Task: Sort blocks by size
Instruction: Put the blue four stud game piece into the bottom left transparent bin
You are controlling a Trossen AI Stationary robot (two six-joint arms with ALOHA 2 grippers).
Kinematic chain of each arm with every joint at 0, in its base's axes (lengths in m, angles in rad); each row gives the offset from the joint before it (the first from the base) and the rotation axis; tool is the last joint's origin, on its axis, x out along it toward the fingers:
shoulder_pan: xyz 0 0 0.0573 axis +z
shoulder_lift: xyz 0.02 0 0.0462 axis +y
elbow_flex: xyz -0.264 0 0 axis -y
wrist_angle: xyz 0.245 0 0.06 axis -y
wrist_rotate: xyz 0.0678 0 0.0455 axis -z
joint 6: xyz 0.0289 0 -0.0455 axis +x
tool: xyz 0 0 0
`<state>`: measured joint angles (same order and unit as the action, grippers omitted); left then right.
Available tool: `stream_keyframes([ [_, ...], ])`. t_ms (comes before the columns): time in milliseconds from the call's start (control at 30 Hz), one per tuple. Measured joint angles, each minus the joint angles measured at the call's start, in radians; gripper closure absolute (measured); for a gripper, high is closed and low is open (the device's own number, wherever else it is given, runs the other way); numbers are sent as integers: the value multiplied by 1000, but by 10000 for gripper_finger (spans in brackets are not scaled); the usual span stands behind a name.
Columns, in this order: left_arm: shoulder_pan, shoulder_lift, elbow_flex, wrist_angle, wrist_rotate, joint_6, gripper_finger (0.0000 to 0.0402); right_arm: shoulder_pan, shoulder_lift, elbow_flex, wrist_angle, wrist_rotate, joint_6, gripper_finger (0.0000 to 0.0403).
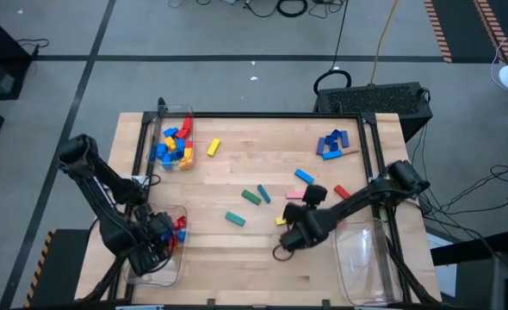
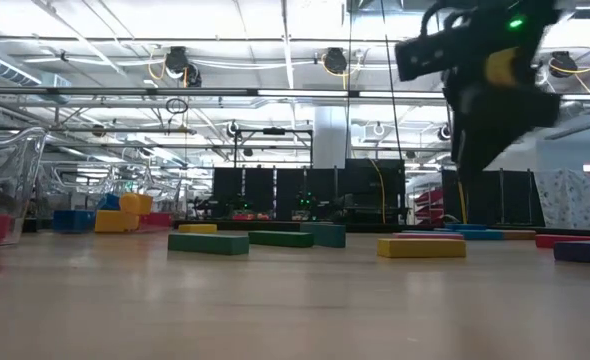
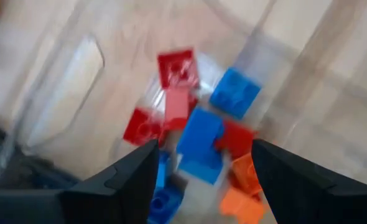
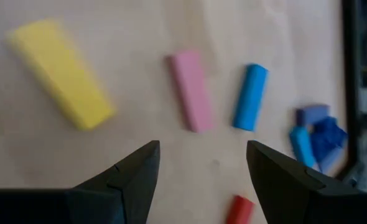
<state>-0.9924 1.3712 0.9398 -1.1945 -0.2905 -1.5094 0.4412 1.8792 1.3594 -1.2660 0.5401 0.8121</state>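
Note:
My left gripper (image 1: 166,234) hangs open over a clear bin (image 1: 142,274) at the table's near left. Small red, blue and orange blocks (image 3: 177,93) lie on the bin's floor below its fingers, which touch none of them. My right gripper (image 1: 312,196) (image 4: 202,149) stands open above the table, nothing between its fingers. Ahead of it lie a yellow bar (image 4: 59,74), a pink bar (image 4: 190,90) and a blue bar (image 4: 249,96). A red block (image 4: 239,211) lies just below it. Green bars (image 1: 252,196) lie mid-table.
A second clear bin (image 1: 189,112) at the far left holds several mixed blocks. A pile of blue blocks (image 1: 331,144) lies at the far right. A third clear bin (image 1: 362,258) stands at the near right. A lone yellow block (image 1: 213,147) lies beside the far-left bin.

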Motion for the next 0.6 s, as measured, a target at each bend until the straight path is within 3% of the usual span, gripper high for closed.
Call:
stream_keyframes([
  [267, 34, -38, 107, -145, -309, 24, 144, -192, -90, 0, -137, -14, 12, 177],
  [433, 143, -68, 116, -108, -382, 232, 144, -377, -182, 0, -161, -75, -114, 177],
  [600, 312, -78, 116, 23, -443, 499, 144, -607, -249, 0, -161, -207, -331, 177],
])
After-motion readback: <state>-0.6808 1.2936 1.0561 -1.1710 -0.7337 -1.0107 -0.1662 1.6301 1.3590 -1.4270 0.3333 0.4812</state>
